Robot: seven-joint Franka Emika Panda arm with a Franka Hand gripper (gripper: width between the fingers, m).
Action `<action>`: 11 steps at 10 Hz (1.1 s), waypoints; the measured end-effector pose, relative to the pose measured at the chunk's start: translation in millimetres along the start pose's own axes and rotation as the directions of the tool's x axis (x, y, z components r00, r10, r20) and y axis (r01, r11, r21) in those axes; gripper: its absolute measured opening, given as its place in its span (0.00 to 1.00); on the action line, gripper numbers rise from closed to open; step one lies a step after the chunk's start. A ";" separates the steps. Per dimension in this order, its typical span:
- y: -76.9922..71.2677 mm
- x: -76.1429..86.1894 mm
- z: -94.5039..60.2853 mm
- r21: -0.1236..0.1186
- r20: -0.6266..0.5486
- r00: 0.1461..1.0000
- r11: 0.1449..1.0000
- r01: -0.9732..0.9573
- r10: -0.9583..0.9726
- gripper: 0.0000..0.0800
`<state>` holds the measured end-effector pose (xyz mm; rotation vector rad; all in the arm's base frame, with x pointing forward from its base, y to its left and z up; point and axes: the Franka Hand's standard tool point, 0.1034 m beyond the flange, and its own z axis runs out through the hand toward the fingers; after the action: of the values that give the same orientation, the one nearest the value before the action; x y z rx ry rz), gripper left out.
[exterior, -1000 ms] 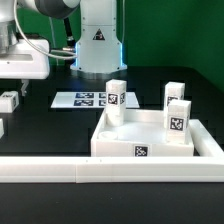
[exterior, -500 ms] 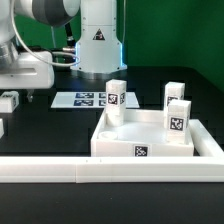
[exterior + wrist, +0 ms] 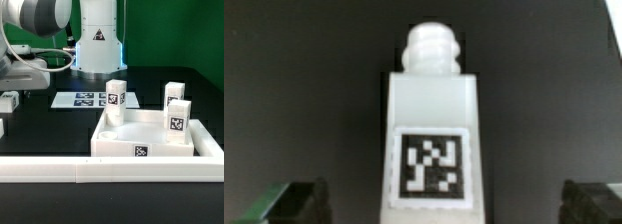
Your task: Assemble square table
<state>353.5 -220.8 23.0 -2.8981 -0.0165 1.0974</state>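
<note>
The square table's white slab (image 3: 120, 143) lies at the exterior view's right, rim up, with a tag on its front edge. Three tagged leg blocks (image 3: 115, 94) (image 3: 174, 97) (image 3: 179, 117) stand upright on it. Another leg (image 3: 9, 101) lies flat on the black table at the exterior view's far left. In the wrist view this leg (image 3: 434, 110) shows its tag and its rounded screw tip. My gripper (image 3: 441, 205) hangs over it, open. One dark finger (image 3: 292, 203) stands on each side of the leg, apart from it.
The marker board (image 3: 85, 99) lies flat between the lying leg and the slab. A long white border rail (image 3: 100, 172) runs along the front of the table. The robot's white base (image 3: 98, 40) stands at the back. A small white part (image 3: 2, 127) shows at the left edge.
The arm has swung and come lower over the leg lying at the exterior view's left. The gripper has stayed open. The slab and standing legs have not moved.
</note>
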 end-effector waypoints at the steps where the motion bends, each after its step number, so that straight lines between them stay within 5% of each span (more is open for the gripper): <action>1: -0.7 -5.9 4.6 0.013 0.070 0.998 1.000 0.002 -0.002 0.81; 3: 4.1 -2.8 11.9 0.007 0.149 0.989 1.000 0.002 -0.003 0.81; 6: 11.2 2.9 24.9 -0.022 0.096 0.995 1.000 0.000 0.002 0.81; 7: 11.2 3.9 27.1 -0.030 0.077 0.997 1.000 0.001 0.001 0.70; 8: 7.7 3.3 27.4 -0.033 0.076 0.997 0.999 -0.004 0.007 0.70; 10: 4.7 4.7 26.3 -0.039 0.074 0.997 0.999 -0.003 0.006 0.33; 11: 4.9 4.6 26.3 -0.039 0.074 0.997 0.999 -0.003 0.006 0.33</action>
<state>339.5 -224.6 0.0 -2.8911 -0.0340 1.2183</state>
